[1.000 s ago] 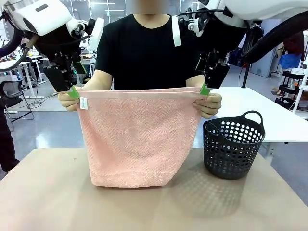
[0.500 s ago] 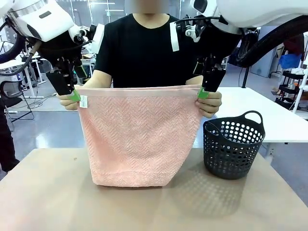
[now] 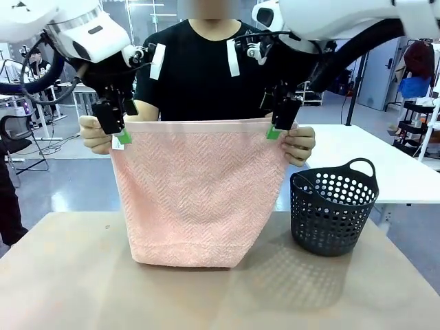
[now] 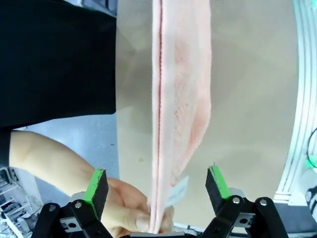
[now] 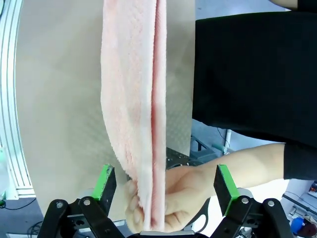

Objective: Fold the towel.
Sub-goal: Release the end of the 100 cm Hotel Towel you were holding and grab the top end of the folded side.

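A person across the table holds the salmon-pink towel [image 3: 196,192] up by its top corners, one in each hand; its lower fold rests on the table. My left gripper [image 3: 122,137] hangs at the top left corner beside the person's hand [image 3: 93,134]. In the left wrist view the gripper [image 4: 157,183] is open, astride the towel's top edge [image 4: 163,99] and white label [image 4: 177,192]. My right gripper [image 3: 273,133] sits at the top right corner by the other hand [image 3: 300,146]. The right wrist view shows the gripper [image 5: 164,182] open around the towel edge [image 5: 143,99].
A black perforated basket [image 3: 333,210] with handles stands on the brown table [image 3: 69,275] to the right of the towel. Behind it is a white table [image 3: 385,161]. The person's torso is close behind the towel.
Both grippers have moved inward and slightly down onto the towel's top corners, the left one to the right and the right one to the left. The person has kept the towel still.
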You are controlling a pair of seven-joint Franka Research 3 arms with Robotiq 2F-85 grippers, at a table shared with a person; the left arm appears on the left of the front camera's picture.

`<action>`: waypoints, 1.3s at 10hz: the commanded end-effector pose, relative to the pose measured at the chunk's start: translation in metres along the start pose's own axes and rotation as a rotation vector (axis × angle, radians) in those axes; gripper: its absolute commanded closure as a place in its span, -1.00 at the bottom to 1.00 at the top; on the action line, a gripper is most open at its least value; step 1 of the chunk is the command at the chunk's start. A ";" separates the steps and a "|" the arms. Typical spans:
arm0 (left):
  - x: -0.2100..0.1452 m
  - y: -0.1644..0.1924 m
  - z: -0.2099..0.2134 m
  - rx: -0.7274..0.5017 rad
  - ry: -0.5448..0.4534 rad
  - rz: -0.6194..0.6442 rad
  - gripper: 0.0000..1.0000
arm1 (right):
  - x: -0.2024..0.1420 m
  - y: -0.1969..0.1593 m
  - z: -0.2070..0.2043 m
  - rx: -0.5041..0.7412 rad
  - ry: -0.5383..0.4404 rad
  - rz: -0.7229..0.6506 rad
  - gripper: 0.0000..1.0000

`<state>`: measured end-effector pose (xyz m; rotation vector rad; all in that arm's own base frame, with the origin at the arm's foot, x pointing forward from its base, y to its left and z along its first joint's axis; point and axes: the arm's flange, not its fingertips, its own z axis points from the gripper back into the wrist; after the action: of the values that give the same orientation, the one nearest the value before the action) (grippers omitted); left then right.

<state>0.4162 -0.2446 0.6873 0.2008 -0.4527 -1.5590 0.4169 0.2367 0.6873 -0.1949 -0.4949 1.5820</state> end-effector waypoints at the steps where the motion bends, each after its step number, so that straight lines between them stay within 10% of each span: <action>1: 0.001 0.015 -0.005 -0.075 -0.016 0.028 -1.00 | 0.000 -0.011 -0.008 0.068 -0.024 0.003 -1.00; 3: -0.003 0.017 -0.020 -0.123 -0.033 0.028 -1.00 | -0.002 -0.015 -0.018 0.106 -0.027 -0.019 -1.00; 4: -0.004 0.016 -0.022 -0.132 -0.021 0.030 0.15 | -0.002 -0.015 -0.021 0.107 -0.013 -0.011 -0.49; 5: -0.005 0.015 -0.022 -0.135 -0.020 0.018 0.15 | -0.002 -0.015 -0.024 0.112 -0.006 -0.011 0.20; 6: -0.006 0.012 -0.021 -0.144 -0.014 0.014 1.00 | -0.002 -0.015 -0.026 0.118 -0.004 -0.015 0.20; 7: -0.005 0.008 -0.020 -0.162 -0.002 -0.003 0.24 | -0.003 -0.015 -0.027 0.121 0.001 -0.017 1.00; 8: -0.005 0.005 -0.019 -0.164 -0.014 -0.007 1.00 | -0.004 -0.014 -0.028 0.126 0.003 -0.016 0.53; 9: -0.006 0.003 -0.018 -0.163 -0.013 -0.001 1.00 | -0.005 -0.012 -0.028 0.128 0.004 -0.016 1.00; 13: -0.009 -0.001 -0.020 -0.165 -0.009 0.016 1.00 | -0.005 -0.007 -0.028 0.123 0.004 -0.014 1.00</action>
<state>0.4294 -0.2435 0.6683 0.0869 -0.3384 -1.5743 0.4374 0.2403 0.6657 -0.1064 -0.3940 1.5744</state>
